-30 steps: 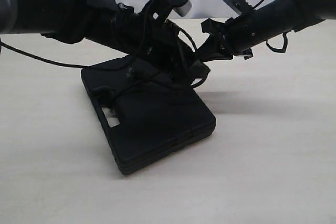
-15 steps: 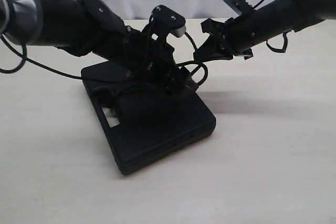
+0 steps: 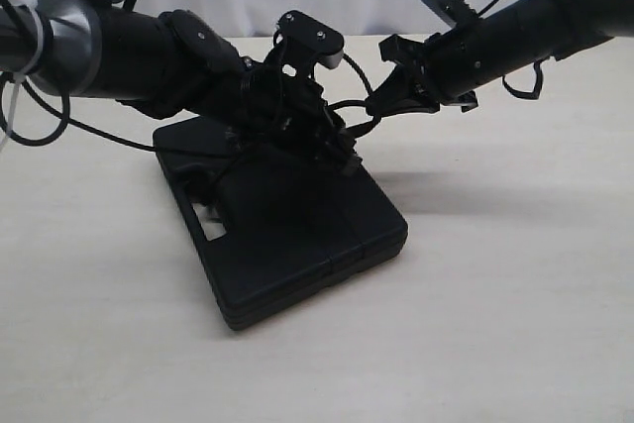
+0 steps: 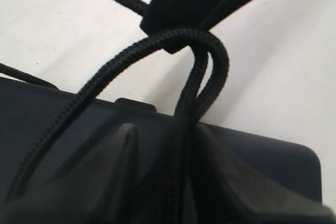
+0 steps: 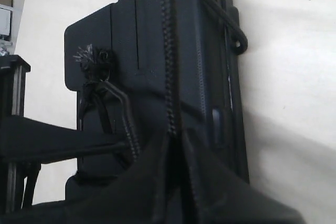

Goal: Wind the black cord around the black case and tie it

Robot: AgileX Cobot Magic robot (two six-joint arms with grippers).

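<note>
The black case (image 3: 297,235) lies flat on the pale table (image 3: 515,294), turned at an angle, its handle slot toward the left edge in the exterior view and its ribbed lid facing up. Both arms meet above its far end. The left gripper (image 3: 342,156) reaches across from the left and hangs low over the lid; in the left wrist view its fingers (image 4: 126,182) are still partly open at two strands of the black cord (image 4: 157,38) – it is not clamped on the cord. From there the strands rise and bend into a tight loop at the tip of a black bar overhead, which seems to be a finger of the other arm. The right gripper (image 3: 376,104) comes in from the upper right and sits higher, just off the case's far corner. In the right wrist view its jaws stand together on one cord strand (image 5: 168,51) that runs straight along the lid (image 5: 121,35) and into the cleft between the fingers (image 5: 210,182). Beside that strand the frayed, knotted tip (image 5: 92,59) of the cord rests on the lid, and a short length leads from it toward the grippers. Another bend of cord hangs over the long edge of the case – it touches the table there
</note>
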